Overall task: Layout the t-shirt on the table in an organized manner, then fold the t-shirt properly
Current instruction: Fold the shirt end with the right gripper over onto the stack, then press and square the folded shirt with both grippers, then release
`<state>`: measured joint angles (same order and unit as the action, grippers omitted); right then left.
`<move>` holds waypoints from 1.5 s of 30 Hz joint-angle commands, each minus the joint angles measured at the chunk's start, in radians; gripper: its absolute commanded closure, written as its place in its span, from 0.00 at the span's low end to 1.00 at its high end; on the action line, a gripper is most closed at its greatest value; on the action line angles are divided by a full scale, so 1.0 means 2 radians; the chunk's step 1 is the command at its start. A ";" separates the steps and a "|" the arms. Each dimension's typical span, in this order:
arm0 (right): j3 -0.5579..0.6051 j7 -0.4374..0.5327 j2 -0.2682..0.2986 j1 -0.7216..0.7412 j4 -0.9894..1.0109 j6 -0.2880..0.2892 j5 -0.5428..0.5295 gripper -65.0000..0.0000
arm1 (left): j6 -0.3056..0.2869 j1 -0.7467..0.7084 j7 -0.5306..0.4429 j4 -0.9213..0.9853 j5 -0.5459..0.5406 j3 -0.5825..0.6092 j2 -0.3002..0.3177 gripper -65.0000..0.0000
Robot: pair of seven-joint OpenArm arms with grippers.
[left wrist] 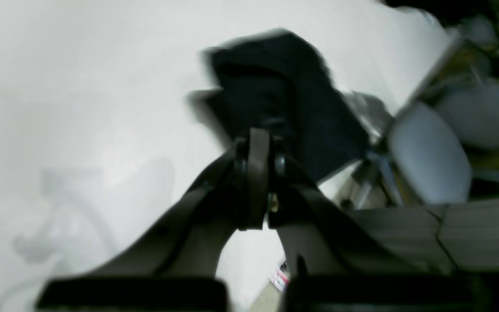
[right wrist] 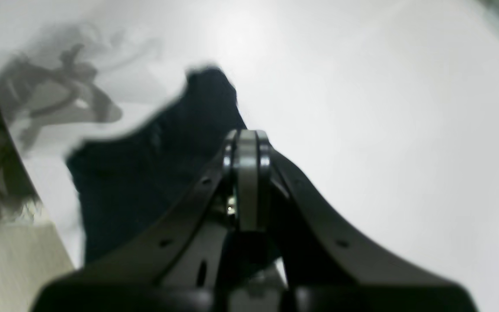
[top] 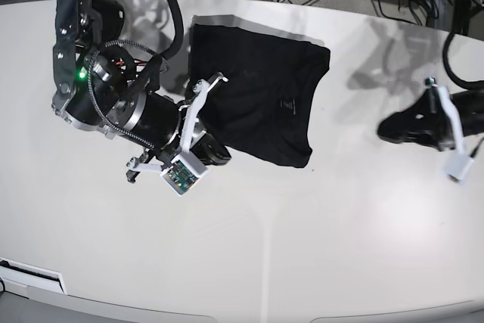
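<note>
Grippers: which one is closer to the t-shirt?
The right gripper, over the t-shirt's edge; the left gripper is apart over bare table.

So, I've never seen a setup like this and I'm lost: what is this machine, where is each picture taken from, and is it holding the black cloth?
It is a robot with two arms. The base view looks down on a white table where a black t-shirt lies folded. The other two pictures come from cameras on the wrists, looking along each gripper. The right gripper is shut just above the shirt. The left gripper is shut too, away from the shirt. Neither seems to hold anything. Both wrist views are blurred.
</note>
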<state>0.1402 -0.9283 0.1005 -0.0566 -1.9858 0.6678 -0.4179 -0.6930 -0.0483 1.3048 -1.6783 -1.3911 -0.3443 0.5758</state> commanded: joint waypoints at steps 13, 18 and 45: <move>0.003 -0.006 0.001 0.147 0.264 -0.007 0.015 1.00 | -0.003 -0.038 -0.072 -0.083 0.215 0.202 -0.074 1.00; 0.003 -0.017 0.006 0.182 0.320 -0.020 0.017 1.00 | -0.003 -0.078 -0.163 -0.082 0.359 0.247 -0.074 1.00; 0.080 -0.100 0.010 0.167 0.374 -0.049 -0.003 1.00 | 0.027 0.154 -0.328 0.270 0.491 0.308 -0.076 1.00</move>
<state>0.3038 -1.1301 0.1188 0.2569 -1.2190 0.5709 -0.4118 -0.6434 0.2443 0.6464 -1.1271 -0.4141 0.2760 0.4156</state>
